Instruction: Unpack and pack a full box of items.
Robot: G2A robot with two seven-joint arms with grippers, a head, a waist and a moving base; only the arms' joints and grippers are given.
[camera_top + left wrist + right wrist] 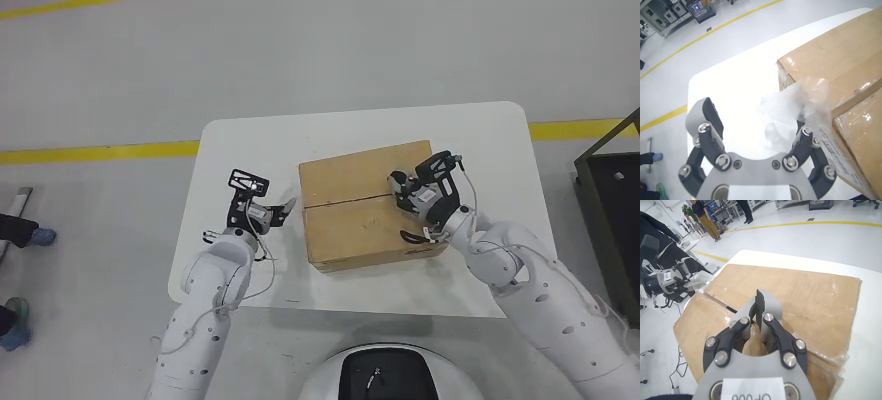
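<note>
A closed cardboard box (365, 205) lies mid-table, its two top flaps meeting at a seam with remnants of clear tape. My left gripper (270, 195) hovers just off the box's left end. It is open (755, 111), and a crumpled strip of clear tape (810, 98) clings to one finger and hangs against the box (838, 56) corner. My right gripper (405, 188) is over the box's right end. In the right wrist view it is shut (758, 300) with nothing visible between its pads, just above the seam of the box (800, 298).
The white table (250, 150) has bare room left of and behind the box. The box's near side sits close to the table's front edge. A dark rack (610, 200) stands on the floor off the table's right side.
</note>
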